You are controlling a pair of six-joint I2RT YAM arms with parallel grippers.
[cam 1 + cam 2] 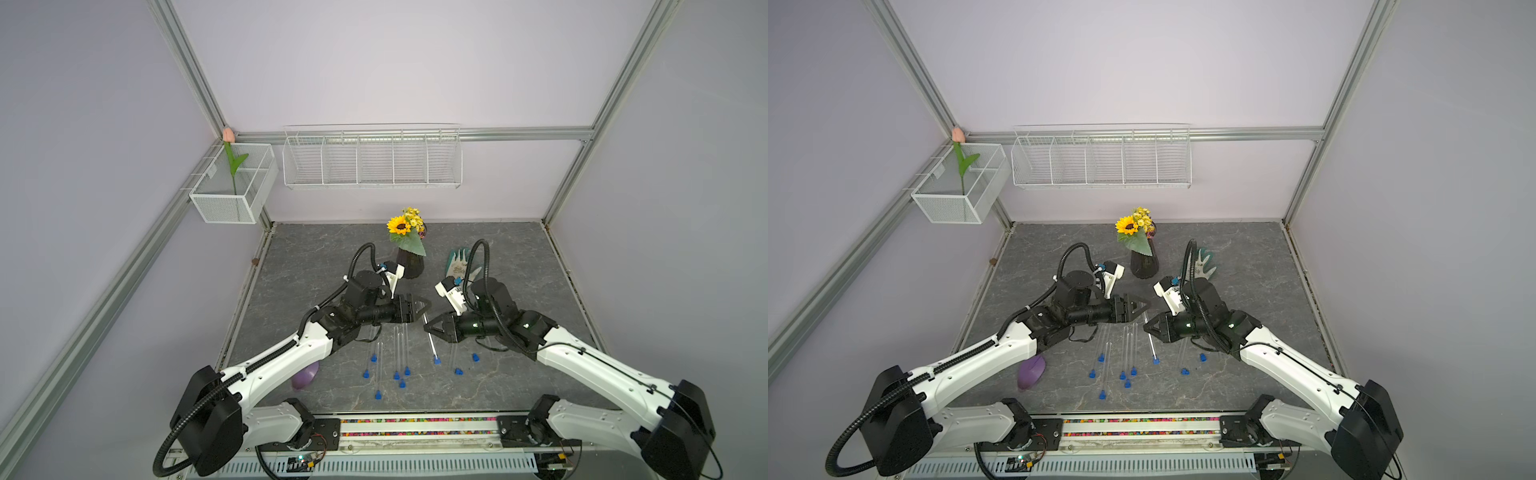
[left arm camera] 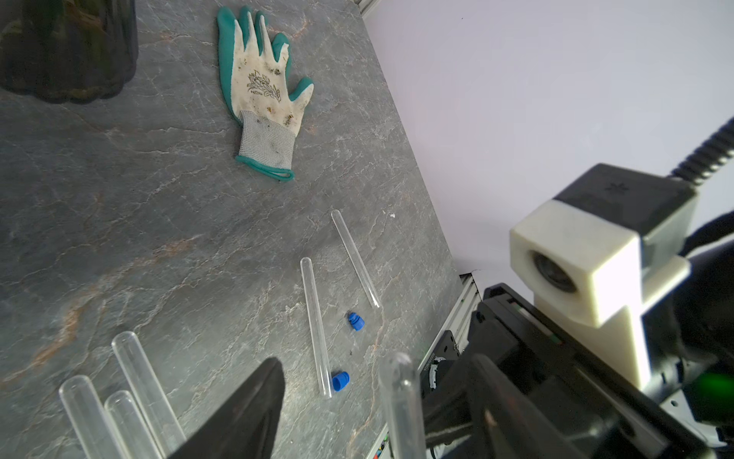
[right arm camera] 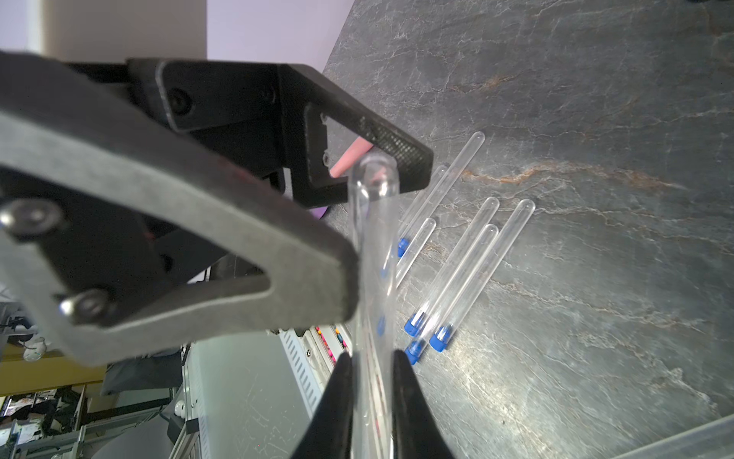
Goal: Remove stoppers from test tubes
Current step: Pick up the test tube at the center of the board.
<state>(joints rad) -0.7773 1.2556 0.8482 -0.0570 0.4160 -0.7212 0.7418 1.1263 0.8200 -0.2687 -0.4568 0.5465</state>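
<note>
- The held test tube (image 1: 431, 343) is over the middle of the table (image 1: 316, 266), between the two arms. Its long axis runs from the far side toward the robot's base, slightly slanted.
- Its blue stopper (image 1: 436, 360) sits in the end that points toward the base; the rounded end points away, at the left gripper. Whether the stoppered end touches the table cannot be told.
- The right gripper (image 1: 426, 328) is pressed together on this tube partway along, with a finger on each side of the glass.
- The left gripper (image 1: 428, 305) is spread, and its fingers (image 3: 317, 258) stand on either side of the tube's rounded end. In the left wrist view, one finger is clearly apart from the glass.
- On the robot's left, several stoppered test tubes (image 3: 482, 272) lie flat and nearly parallel, blue ends toward the base.
- On its right, two open test tubes (image 2: 315, 326) lie on the table with two loose stoppers (image 2: 356, 321) just beside them.
</note>
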